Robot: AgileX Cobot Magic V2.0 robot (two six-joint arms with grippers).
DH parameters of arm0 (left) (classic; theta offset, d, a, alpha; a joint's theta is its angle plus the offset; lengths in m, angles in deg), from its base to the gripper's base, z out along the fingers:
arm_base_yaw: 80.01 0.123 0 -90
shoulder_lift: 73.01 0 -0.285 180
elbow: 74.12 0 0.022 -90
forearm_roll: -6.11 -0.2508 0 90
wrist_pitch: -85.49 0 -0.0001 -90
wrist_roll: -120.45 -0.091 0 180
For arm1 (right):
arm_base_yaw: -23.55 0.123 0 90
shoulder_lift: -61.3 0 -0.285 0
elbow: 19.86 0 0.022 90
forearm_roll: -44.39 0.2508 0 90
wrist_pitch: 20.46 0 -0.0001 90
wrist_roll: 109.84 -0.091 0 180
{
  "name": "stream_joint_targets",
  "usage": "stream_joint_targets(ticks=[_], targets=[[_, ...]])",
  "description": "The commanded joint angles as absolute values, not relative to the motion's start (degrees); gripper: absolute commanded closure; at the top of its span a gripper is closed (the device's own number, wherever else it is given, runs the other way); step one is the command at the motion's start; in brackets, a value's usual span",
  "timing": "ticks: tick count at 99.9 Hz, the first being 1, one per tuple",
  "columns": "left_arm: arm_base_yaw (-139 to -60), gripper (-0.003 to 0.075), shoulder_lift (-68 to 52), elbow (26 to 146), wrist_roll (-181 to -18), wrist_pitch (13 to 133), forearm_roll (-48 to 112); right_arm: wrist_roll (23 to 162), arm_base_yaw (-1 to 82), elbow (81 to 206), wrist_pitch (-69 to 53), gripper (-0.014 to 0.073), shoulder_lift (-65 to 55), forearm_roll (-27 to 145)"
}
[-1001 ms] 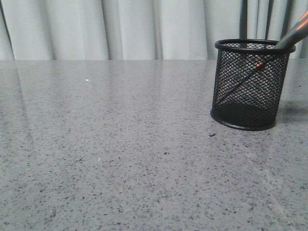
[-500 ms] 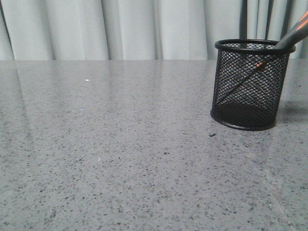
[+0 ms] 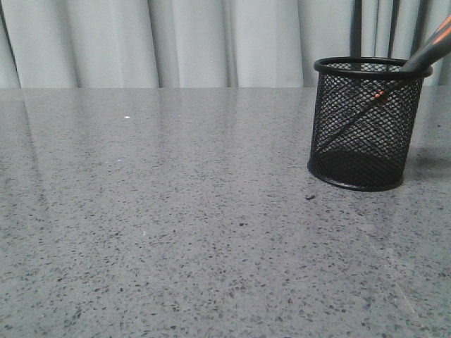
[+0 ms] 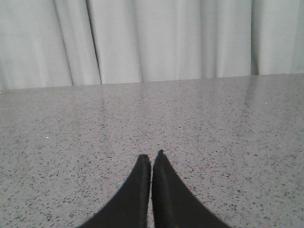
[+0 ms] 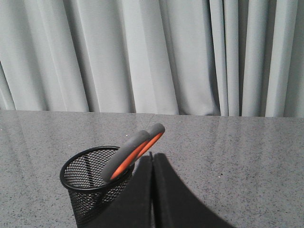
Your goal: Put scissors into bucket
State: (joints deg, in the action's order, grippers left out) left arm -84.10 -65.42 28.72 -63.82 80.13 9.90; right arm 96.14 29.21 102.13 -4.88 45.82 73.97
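Scissors [image 5: 135, 149] already lean blades-down in the bucket [image 3: 366, 127], both grippers pressed together holding nothing, so should you regrip, pinch the stiff, light tool at its rubbery-looking handle loops.

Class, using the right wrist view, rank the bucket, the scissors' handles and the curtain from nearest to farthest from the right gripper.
1. Bucket: right beside the shut right gripper, on the table.
2. Scissors: the handles lean out over the bucket's rim, roughly as near; too close to call against the bucket.
3. Curtain: far behind the table's back edge.
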Motion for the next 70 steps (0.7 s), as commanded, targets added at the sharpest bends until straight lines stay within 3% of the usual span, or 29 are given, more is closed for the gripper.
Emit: stream_joint_targets(ticks=[1,70], targets=[[-83.83,0.0741,-66.95,27.77,-63.13,84.27,10.60,96.79,28.97,103.61,-8.71,0.0664,45.24,74.55],[-83.83,0.0741,-66.95,27.77,-63.13,84.27,10.60,96.47,28.97,103.01,-10.31,0.0664,45.24,70.10]])
